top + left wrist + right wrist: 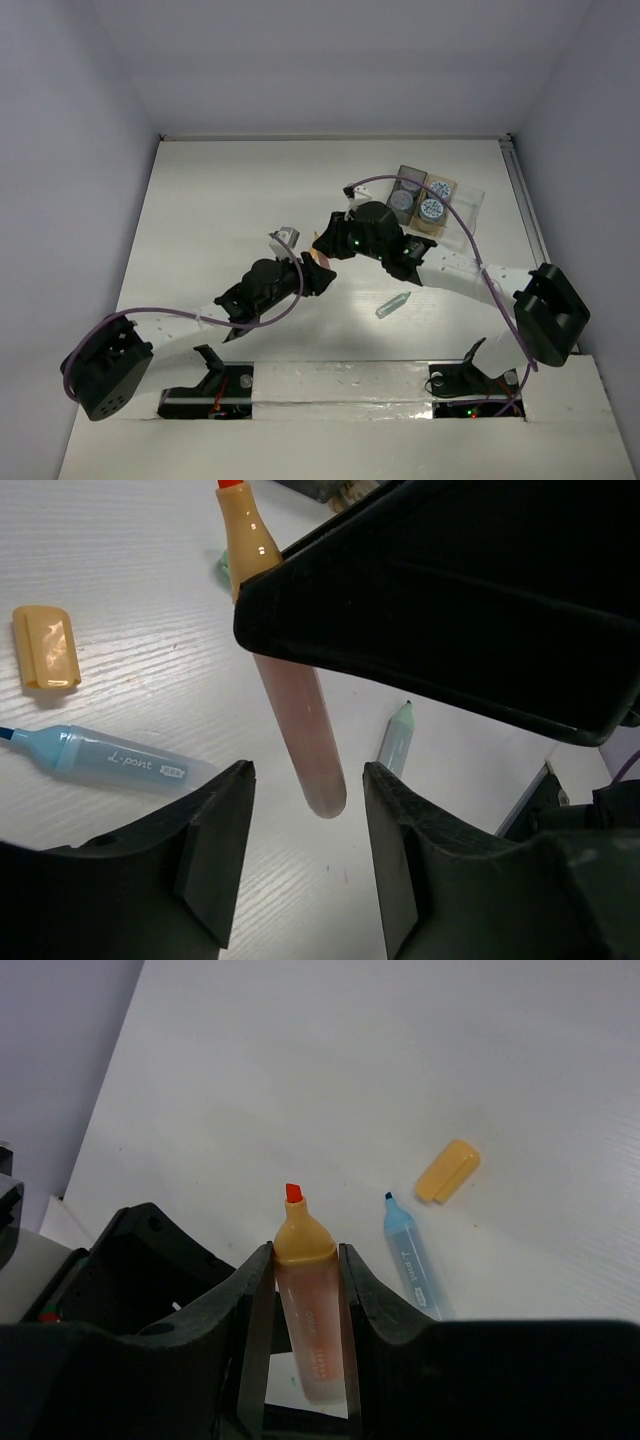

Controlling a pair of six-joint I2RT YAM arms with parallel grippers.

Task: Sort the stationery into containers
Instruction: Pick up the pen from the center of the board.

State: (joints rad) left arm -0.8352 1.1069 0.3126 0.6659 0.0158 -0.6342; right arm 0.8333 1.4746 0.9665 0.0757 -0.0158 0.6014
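On the white worktop [230, 200], the joined trays [470, 203] at the far right already hold round jars [432, 209]. The right arm reaches leftward over the middle, its pincer [305, 1250] clenched on an uncapped orange highlighter [310, 1330], seemingly lifted for a handover or recapping. The left arm angles in to meet it, its pincer [305, 775] released with jaws either side of the barrel's tail, not touching; the loose orange cap [45, 645] and an uncapped blue highlighter [110, 760] lie just beside.

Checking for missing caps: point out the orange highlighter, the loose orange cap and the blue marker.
orange highlighter [306, 1305]: right wrist view, barrel.
loose orange cap [447, 1171]: right wrist view, middle.
blue marker [412, 1258]: right wrist view, barrel.
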